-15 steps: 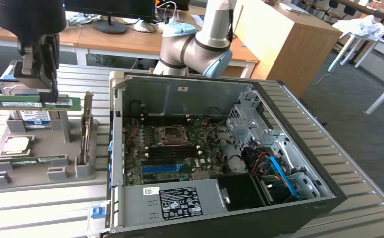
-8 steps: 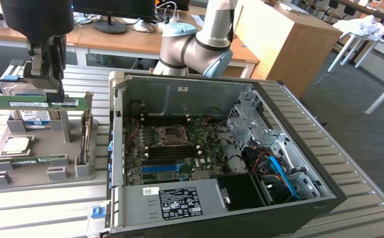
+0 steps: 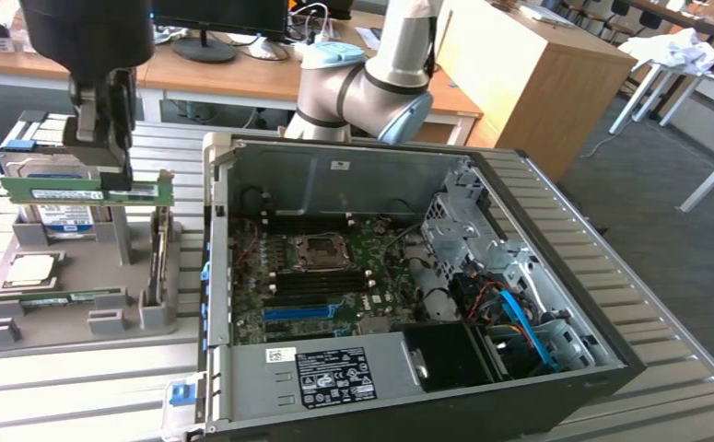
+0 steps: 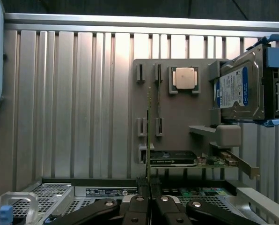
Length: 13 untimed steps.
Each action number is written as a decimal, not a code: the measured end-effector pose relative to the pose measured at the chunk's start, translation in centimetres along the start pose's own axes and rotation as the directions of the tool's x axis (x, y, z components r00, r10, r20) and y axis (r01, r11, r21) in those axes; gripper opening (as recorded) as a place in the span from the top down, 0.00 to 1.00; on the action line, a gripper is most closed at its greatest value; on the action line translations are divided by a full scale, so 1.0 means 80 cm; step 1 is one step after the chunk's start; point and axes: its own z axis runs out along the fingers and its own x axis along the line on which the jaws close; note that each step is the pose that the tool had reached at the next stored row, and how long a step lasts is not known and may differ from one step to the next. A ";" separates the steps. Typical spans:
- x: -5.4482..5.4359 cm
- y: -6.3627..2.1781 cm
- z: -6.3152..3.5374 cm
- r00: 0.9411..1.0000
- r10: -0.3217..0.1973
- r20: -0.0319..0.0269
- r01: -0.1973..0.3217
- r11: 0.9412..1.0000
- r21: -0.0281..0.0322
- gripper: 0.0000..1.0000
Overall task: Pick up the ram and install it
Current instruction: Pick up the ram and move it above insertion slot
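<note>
At the exterior view's left: the claw (image 3: 113, 177), pinched almost shut on the top edge of the ram (image 3: 55, 193), presumably so the contact edge below stays free. Stick held level and lengthwise, clear above the grey parts holder (image 3: 74, 322) on the slatted worktop (image 3: 74, 396), across the face of the propped hard drive (image 3: 59, 221). Resting in the holder beneath: a processor (image 3: 31, 270) and a second memory stick (image 3: 62, 297), each in its own recess, likely to stop sliding. Further right: the open computer case (image 3: 554, 276), lying on its side, motherboard (image 3: 320, 276) turned upward for reach from above. Ram not yet seated in any slot.
</note>
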 end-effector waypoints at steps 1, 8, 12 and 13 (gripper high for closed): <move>0.000 -0.002 0.000 1.000 0.000 0.000 0.000 1.000 0.000 0.88; 0.000 -0.013 0.000 1.000 0.000 0.000 0.000 1.000 0.000 0.88; 0.000 -0.018 -0.001 1.000 0.000 0.000 0.000 1.000 0.000 0.88; 0.000 -0.020 -0.001 1.000 0.000 0.000 0.000 1.000 0.000 0.88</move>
